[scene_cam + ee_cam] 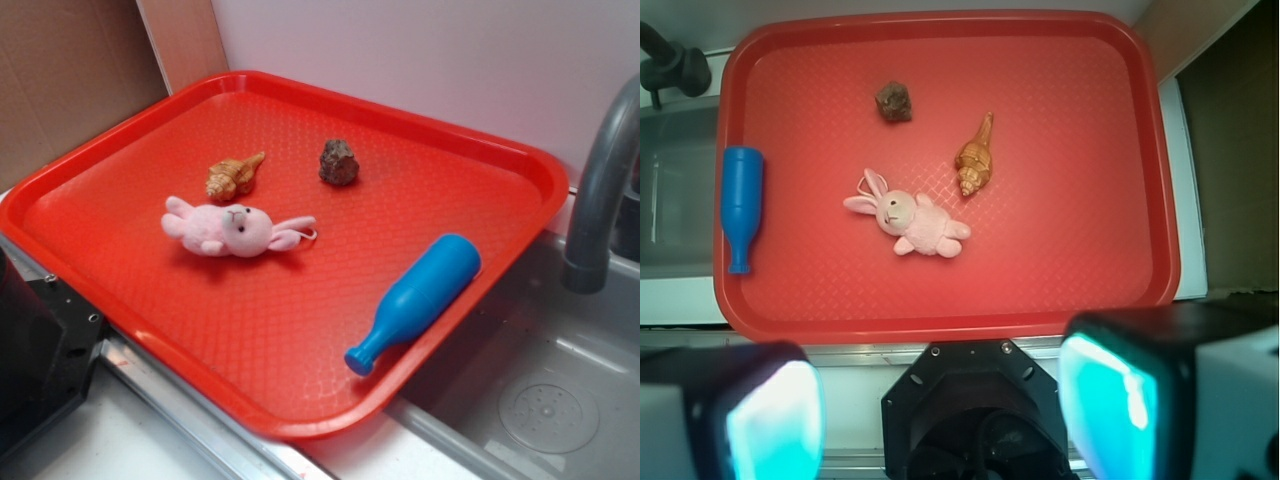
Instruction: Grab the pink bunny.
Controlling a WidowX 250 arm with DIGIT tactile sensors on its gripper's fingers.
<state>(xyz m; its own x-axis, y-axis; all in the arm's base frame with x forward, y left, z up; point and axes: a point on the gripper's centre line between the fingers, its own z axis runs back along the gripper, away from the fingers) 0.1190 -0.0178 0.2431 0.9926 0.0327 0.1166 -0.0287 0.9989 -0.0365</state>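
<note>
open pincer point(940, 400) well short of pink bunny point(908, 217) on red tray point(1090, 280)

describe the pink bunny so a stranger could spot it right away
On the red tray beside the sink, look near the middle. The pink bunny lies flat next to a tan seashell: the only soft, fuzzy item, pale pink with long ears.
</note>
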